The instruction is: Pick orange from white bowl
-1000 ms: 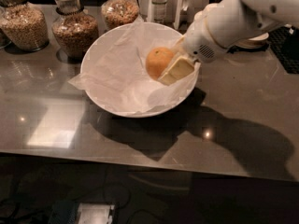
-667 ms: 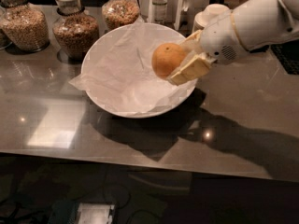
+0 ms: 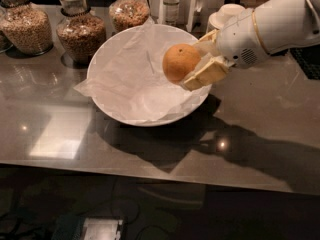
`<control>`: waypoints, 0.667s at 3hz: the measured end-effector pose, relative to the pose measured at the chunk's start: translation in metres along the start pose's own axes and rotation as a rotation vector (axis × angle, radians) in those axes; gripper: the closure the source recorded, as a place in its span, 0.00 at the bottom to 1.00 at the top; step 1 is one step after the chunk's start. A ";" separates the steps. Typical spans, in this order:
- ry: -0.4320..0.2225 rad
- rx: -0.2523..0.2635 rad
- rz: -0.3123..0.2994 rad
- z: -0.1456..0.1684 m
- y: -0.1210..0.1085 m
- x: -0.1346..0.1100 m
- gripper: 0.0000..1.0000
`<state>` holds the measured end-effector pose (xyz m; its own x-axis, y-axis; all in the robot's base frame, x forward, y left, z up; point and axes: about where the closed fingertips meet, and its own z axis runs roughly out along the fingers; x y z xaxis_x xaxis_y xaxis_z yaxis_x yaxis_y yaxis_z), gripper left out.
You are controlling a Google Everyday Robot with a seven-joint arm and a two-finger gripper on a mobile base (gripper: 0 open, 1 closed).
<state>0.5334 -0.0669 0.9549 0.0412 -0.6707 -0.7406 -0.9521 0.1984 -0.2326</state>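
Observation:
The orange [image 3: 180, 61] is round and yellow-orange, held between the cream-coloured fingers [image 3: 206, 73] of my gripper [image 3: 195, 59]. The gripper comes in from the right on a white arm and is shut on the fruit. It holds the orange in the air above the right side of the white bowl [image 3: 115, 109]. The wide white bowl stands on the grey counter and is lined with crinkled white paper [image 3: 125, 76]. Nothing else shows inside it.
Three glass jars of grains [image 3: 80, 31] stand behind the bowl at the back left. A bottle [image 3: 171, 4] and small stacked off-white bowls [image 3: 227, 11] stand at the back right. The counter's front edge [image 3: 150, 176] runs below the bowl.
The gripper has lifted the orange up and to the right, still over the right side of the bowl's hollow. The bowl has not moved.

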 end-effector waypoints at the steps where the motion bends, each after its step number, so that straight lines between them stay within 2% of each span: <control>1: -0.005 -0.008 -0.019 -0.001 0.006 -0.008 1.00; 2: -0.036 -0.020 -0.083 -0.010 0.022 -0.029 1.00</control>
<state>0.5085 -0.0505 0.9772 0.1306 -0.6580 -0.7416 -0.9508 0.1288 -0.2816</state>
